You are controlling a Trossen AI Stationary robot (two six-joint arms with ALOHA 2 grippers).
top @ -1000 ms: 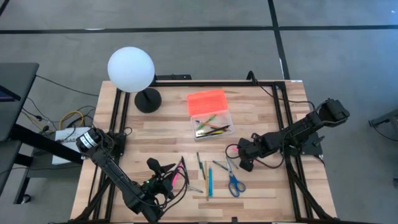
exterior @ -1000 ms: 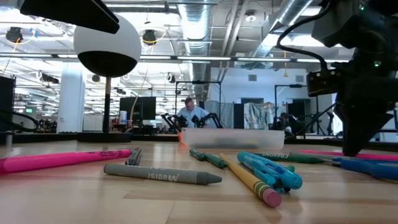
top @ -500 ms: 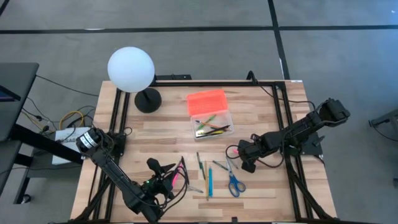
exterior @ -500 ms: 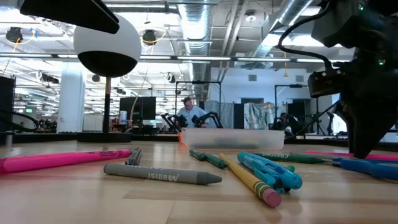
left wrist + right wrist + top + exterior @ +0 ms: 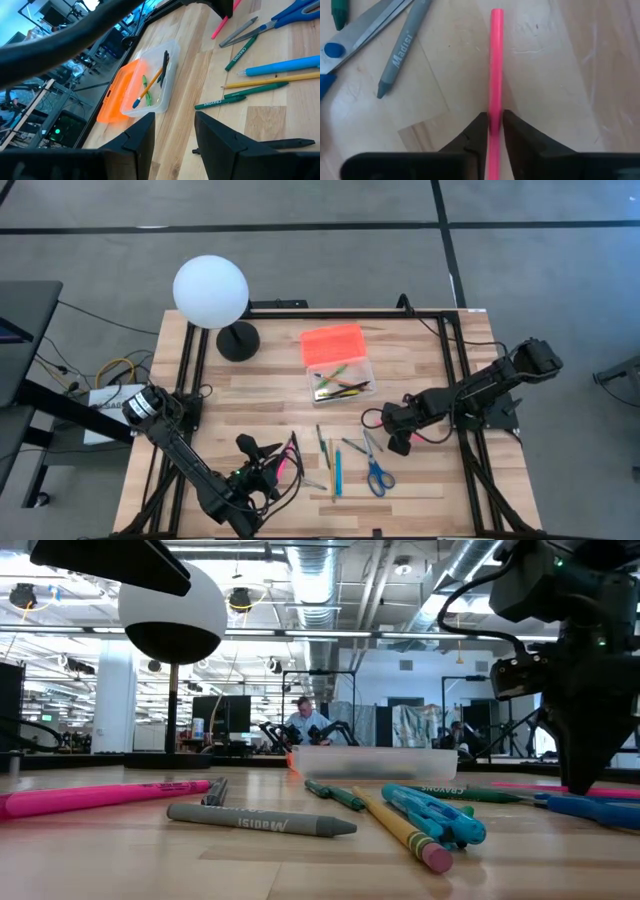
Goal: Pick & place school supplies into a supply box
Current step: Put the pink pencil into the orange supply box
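A: Where's the right tool [image 5: 491, 125]?
B: Low on the desk [image 5: 420, 360], right of the scissors [image 5: 378, 473], clamped on a pink pen [image 5: 495, 60]

A: The supply box [image 5: 338, 365]?
B: Beyond the scissors. Left tool [image 5: 172, 131] apart, empty

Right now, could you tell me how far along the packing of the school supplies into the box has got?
Partly done. Done: a few pens lie in the supply box, its orange lid open. In hand: the right gripper is pinching a pink pen on the table. Left: the scissors, crayons and pencils lie loose. The left gripper waits, open, near the front edge.
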